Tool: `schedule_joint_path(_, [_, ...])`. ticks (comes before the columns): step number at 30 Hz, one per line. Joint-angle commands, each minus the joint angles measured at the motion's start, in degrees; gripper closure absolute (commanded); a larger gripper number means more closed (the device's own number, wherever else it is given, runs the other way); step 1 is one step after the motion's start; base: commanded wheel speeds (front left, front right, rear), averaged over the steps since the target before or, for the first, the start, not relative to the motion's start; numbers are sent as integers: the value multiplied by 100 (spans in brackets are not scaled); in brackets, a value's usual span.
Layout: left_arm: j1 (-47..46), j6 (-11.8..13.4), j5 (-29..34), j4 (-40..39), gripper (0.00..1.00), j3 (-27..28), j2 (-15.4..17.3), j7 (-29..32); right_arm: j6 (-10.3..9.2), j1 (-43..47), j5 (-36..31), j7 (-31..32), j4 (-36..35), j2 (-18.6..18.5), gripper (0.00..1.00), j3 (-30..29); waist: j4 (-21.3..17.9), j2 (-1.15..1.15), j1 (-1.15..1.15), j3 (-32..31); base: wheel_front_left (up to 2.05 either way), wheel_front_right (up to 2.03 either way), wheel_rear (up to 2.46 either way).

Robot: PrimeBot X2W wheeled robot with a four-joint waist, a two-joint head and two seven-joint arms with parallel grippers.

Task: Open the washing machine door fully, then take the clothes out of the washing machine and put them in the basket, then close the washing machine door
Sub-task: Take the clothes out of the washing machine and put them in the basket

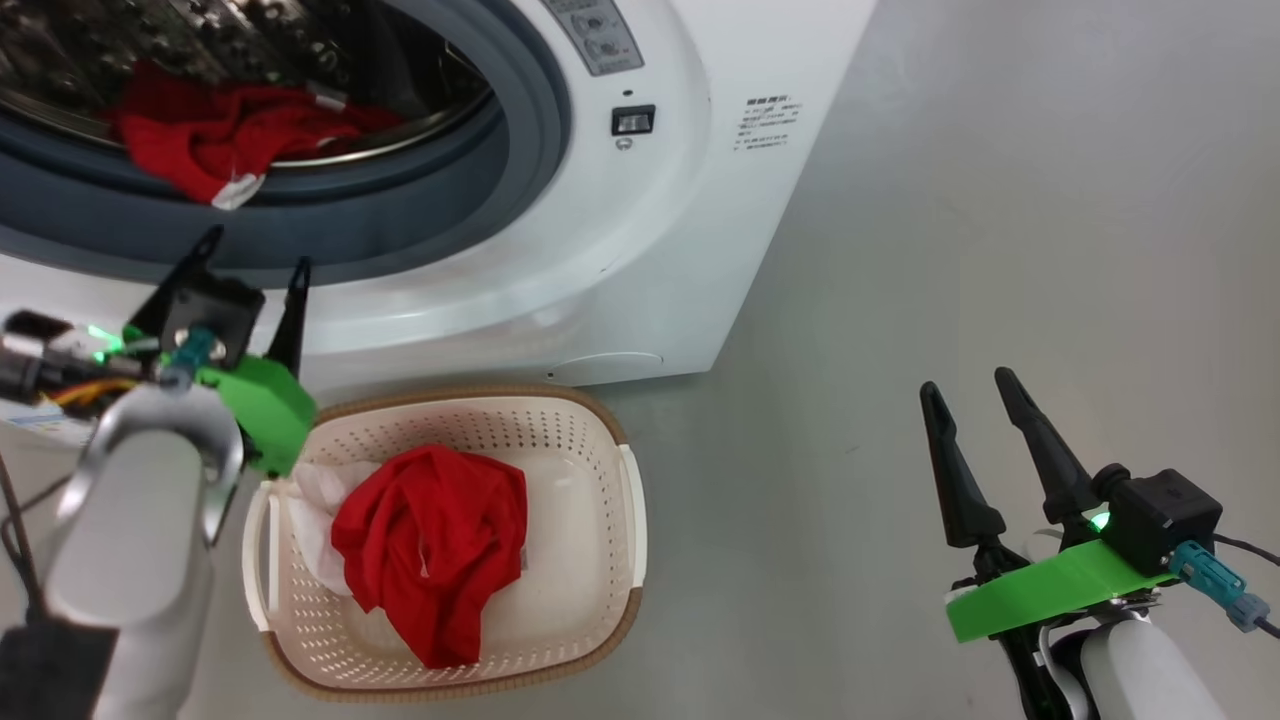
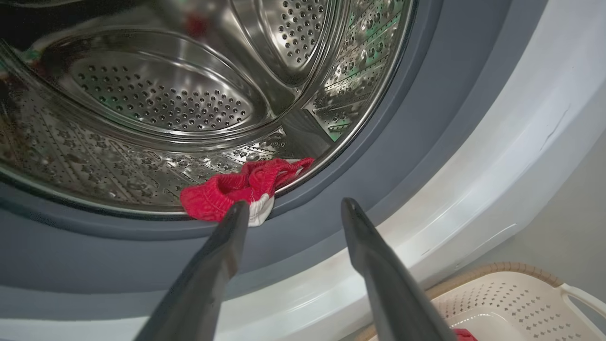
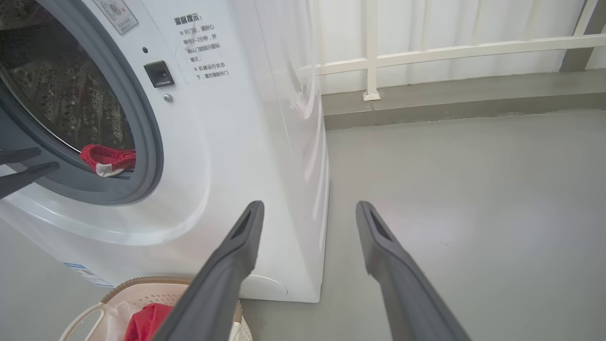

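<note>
The big white boxy front-loading washing machine stands with its mouth uncovered. A bright red garment with a white patch lies bunched at the front lip of the perforated steel drum, spilling onto the grey rubber ring. The left claw hovers just below that ring, its two dark fingers spread wide and gripping nothing, tips close beneath the cloth. Tight against the machine's bottom front edge sits the small cream-white perforated plastic basket with its brown woven-look rim. Another red garment is heaped inside beside a white cloth. The right claw – also spread, empty – hangs well off to the right over bare grey floor, which runs open to a pale railing.
</note>
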Motion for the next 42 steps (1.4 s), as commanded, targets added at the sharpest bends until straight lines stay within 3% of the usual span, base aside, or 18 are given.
schedule_joint_path(1, [-257,70,79,7,0,114,295,23,35,-148,61,-36,-138,-1,0,166,-42,0,0,63,0,0,0])
schedule_joint_path(19, [-2210,197,444,2062,0,-305,671,429,35,-600,269,-36,-217,-1,0,443,-365,0,0,713,0,0,0])
schedule_joint_path(28, [-2602,234,348,2497,0,-302,919,486,35,-710,359,-36,-271,-1,0,559,-597,0,0,1002,0,0,0])
schedule_joint_path(39, [-2674,263,262,2649,0,-375,985,498,35,-758,402,-36,-310,-1,0,552,-687,0,0,1102,0,0,0])
schedule_joint_path(41, [-2672,259,238,2666,57,-386,986,510,35,-768,399,-36,-312,-1,0,546,-692,0,0,1102,0,0,0])
schedule_joint_path(42, [-2671,260,226,2674,66,-392,986,513,35,-773,398,-36,-314,-1,0,544,-694,0,0,1101,0,0,0])
